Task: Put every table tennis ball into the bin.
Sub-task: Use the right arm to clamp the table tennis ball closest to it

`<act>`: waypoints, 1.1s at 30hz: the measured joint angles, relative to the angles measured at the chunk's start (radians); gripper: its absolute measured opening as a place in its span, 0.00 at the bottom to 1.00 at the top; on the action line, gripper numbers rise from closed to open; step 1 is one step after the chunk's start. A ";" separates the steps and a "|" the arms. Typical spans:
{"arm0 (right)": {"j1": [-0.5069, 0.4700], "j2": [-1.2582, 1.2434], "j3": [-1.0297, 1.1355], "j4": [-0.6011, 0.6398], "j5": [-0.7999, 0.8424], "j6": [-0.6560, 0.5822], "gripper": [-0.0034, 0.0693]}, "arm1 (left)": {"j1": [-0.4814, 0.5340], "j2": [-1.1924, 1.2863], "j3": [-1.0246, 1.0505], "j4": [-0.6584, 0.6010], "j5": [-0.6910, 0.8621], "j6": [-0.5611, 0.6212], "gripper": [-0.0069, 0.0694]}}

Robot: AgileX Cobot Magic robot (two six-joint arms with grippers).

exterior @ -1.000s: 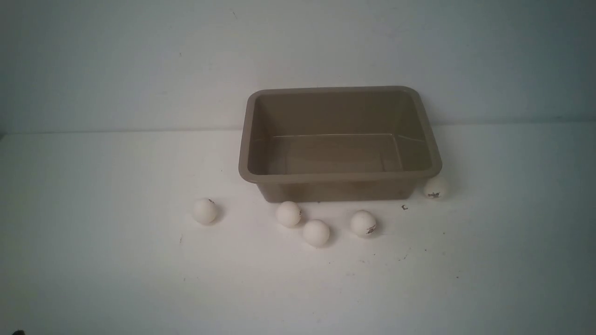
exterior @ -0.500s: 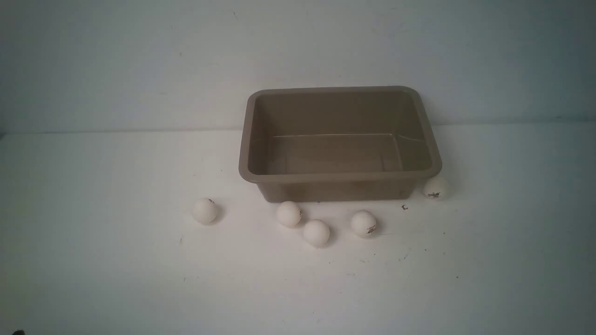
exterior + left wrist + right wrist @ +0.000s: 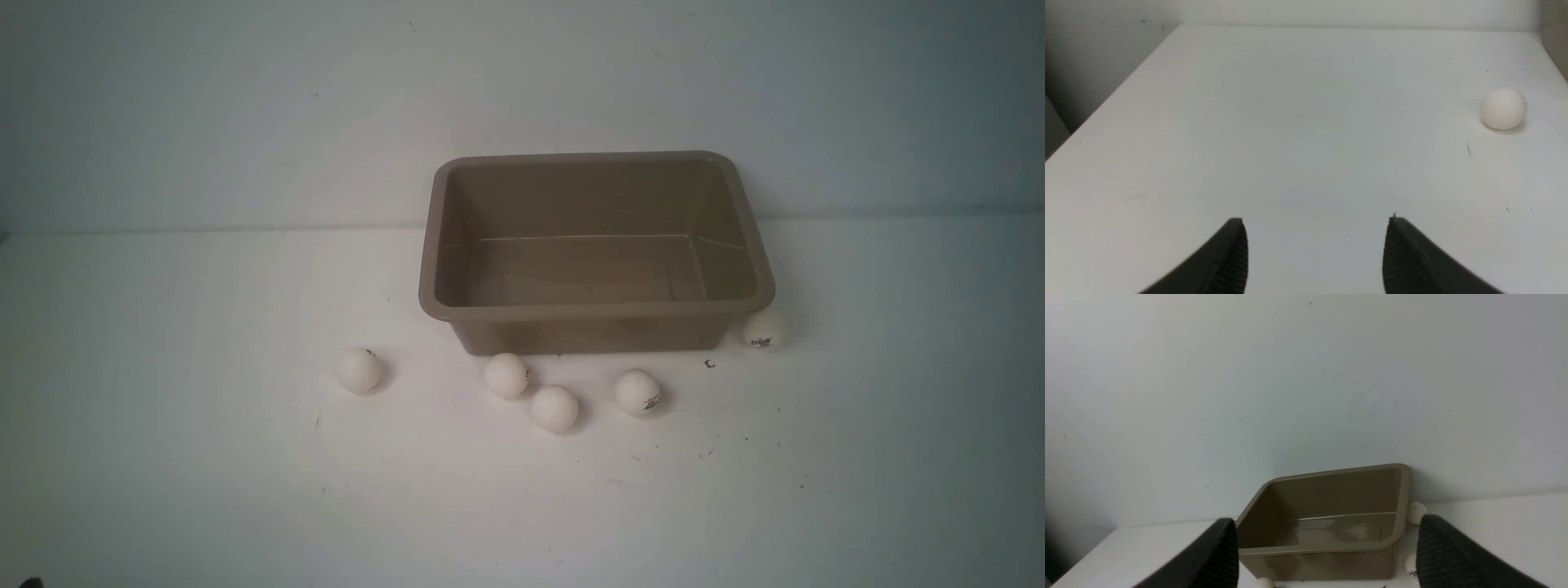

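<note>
White surface (image 3: 204, 490), pale wall (image 3: 245, 106) behind. Bin (image 3: 588, 311) stood rearward; five table tennis balls (image 3: 555, 408) lay outside it, four before its near side, one at its right corner. Left hand (image 3: 1315, 222) and right hand (image 3: 1327, 520) gaped, grasping nothing.

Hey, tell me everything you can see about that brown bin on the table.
The bin is a taupe, plastic-looking rectangular tub with rounded corners, a flared rim and walls that slope in to a flat, slightly glossy floor. It stands upright and open on the white table, towards the back, near the wall, and nothing lies inside it. One table tennis ball sits tucked by its front right corner, just under the rim; whether the two touch cannot be told.
</note>
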 joint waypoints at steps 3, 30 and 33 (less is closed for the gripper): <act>0.000 0.000 0.000 0.000 0.016 -0.005 0.77 | 0.000 0.000 0.001 -0.054 -0.040 -0.023 0.62; 0.000 0.108 -0.047 0.003 0.167 -0.292 0.77 | 0.000 0.000 -0.009 -0.457 -0.243 -0.051 0.62; 0.000 0.197 -0.109 -0.002 0.181 -0.322 0.77 | 0.000 0.000 -0.078 -0.459 -0.148 -0.005 0.63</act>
